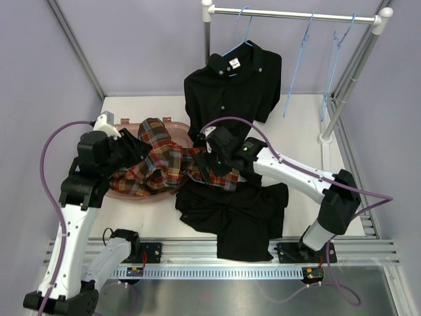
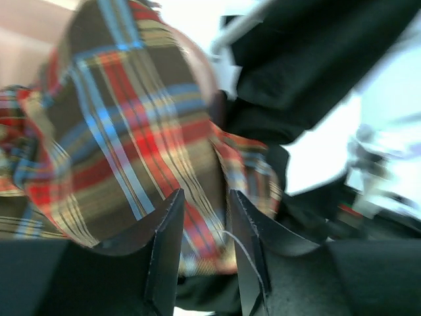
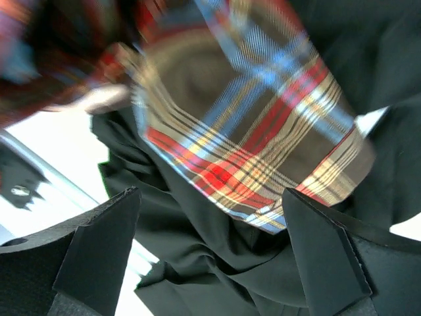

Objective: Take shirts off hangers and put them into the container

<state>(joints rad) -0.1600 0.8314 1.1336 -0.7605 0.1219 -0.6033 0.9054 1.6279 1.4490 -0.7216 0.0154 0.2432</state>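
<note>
One plaid shirt (image 1: 161, 164) drapes across the container (image 1: 172, 122)

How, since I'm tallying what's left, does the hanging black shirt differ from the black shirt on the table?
The hanging black shirt is on a blue hanger at the rail, spread out; the black shirt on the table is off any hanger, crumpled. Both are black and outside the container.

Red, blue and tan plaid on left shirt (image 1: 154, 164); translucent pinkish-brown on tub (image 1: 172, 122); plain black on far hanging shirt (image 1: 230, 92) and near shirt (image 1: 237, 217); light blue on hangers (image 1: 299, 62).
</note>
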